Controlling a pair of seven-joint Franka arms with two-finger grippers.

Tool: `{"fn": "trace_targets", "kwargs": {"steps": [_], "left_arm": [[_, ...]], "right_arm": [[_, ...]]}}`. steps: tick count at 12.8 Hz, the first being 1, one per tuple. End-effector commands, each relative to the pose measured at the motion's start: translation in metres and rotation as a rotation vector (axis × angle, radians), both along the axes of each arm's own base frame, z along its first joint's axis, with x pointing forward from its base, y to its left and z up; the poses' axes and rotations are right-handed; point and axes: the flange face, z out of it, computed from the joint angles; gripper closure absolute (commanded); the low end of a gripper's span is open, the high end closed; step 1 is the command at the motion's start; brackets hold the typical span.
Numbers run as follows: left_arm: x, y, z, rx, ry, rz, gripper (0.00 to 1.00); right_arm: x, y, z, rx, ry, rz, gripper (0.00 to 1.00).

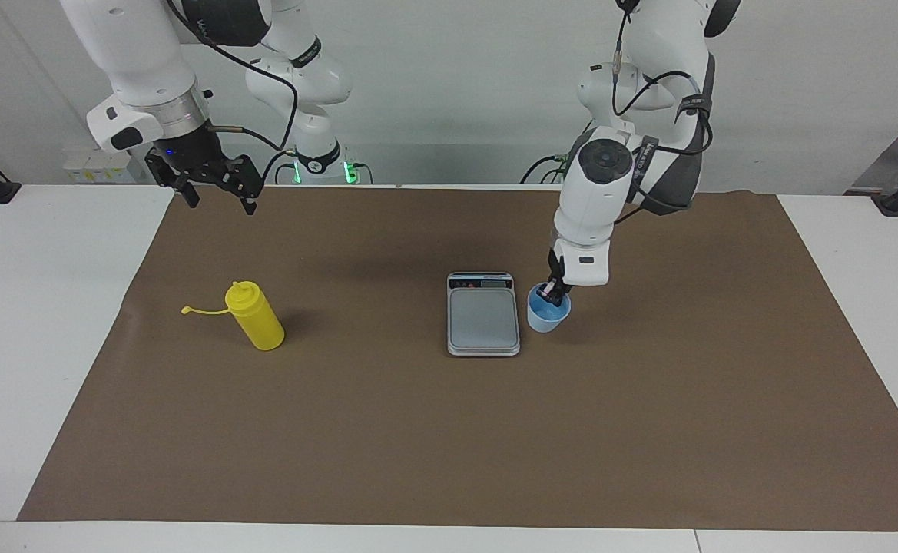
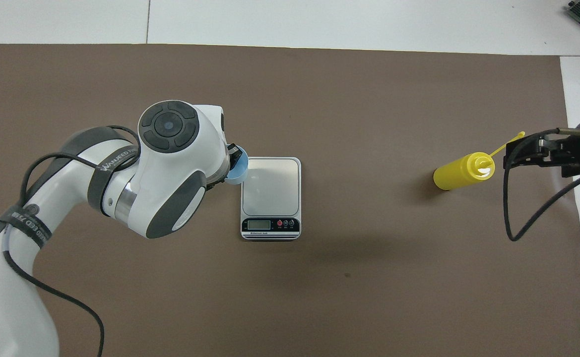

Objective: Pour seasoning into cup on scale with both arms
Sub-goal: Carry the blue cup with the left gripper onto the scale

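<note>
The right gripper (image 1: 216,196) hangs with jaws spread wide and nothing between them, high over the mat's (image 1: 449,430) edge at the right arm's end of the table. The yellow seasoning bottle (image 1: 258,317) stands upright on the mat below it, cap strap trailing outward. The left gripper (image 1: 550,293) pinches the rim of the light-blue cup (image 1: 548,315), one finger inside, the cup just beside the scale (image 1: 483,315), over the mat at the scale's edge. The scale's plate lies bare.

left hand (image 1: 551,293) pinched tight, wrist pointing down; right hand (image 1: 217,196) apparently spread wide, raised, waiting.
</note>
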Motion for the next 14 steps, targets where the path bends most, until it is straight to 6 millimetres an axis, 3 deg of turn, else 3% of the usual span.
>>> {"fn": "trace_targets", "kwargs": {"steps": [1, 5, 10, 14], "left_arm": [[-0.004, -0.016, 0.005, 0.008, -0.008, 0.022, 1.00], [-0.011, -0.045, -0.017, 0.000, -0.028, 0.044, 0.99], [-0.013, -0.055, -0.022, -0.033, -0.052, 0.051, 0.97], [-0.017, -0.055, -0.031, -0.030, -0.050, 0.048, 0.92]], "right_arm": [[-0.006, -0.001, 0.000, 0.017, 0.007, -0.017, 0.00], [-0.006, -0.001, 0.000, 0.017, 0.007, -0.017, 0.00], [-0.006, -0.001, 0.000, 0.017, 0.008, -0.016, 0.00], [-0.005, -0.012, -0.003, 0.017, 0.010, -0.037, 0.00]]}}
